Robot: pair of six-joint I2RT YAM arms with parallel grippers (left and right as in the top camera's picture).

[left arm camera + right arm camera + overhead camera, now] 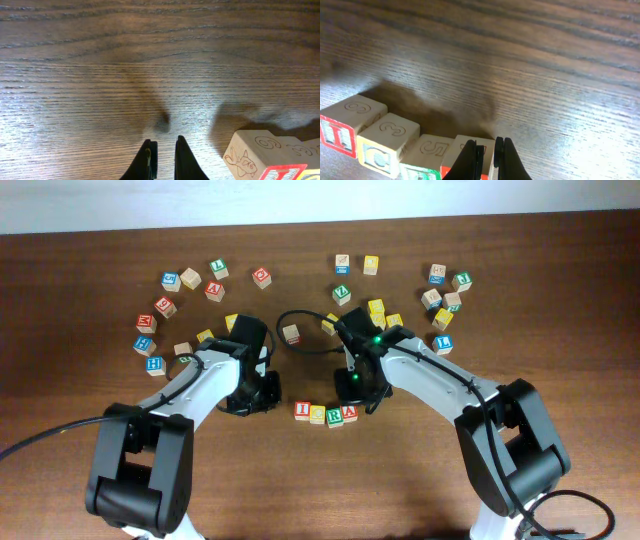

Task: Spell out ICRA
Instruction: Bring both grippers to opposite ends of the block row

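Four letter blocks stand in a tight row on the wooden table: a red I [303, 412], a yellow C [318, 416], a green R [334, 417] and a red A [349, 413]. The right wrist view shows the same row, with I [345, 125], C [385, 142], R [427, 155] and A [465, 150]. My right gripper [353, 388] [490, 150] hovers shut and empty just over the A block. My left gripper [272, 392] [165, 152] is shut, with nothing between its fingers, over bare wood left of the row. The row's end block [260, 152] shows at the lower right.
Loose letter blocks lie in an arc along the back: a group at the left [190, 280], a group at the right [440, 305], several yellow ones [376, 310] behind the right arm, and a single block [291, 333] in the middle.
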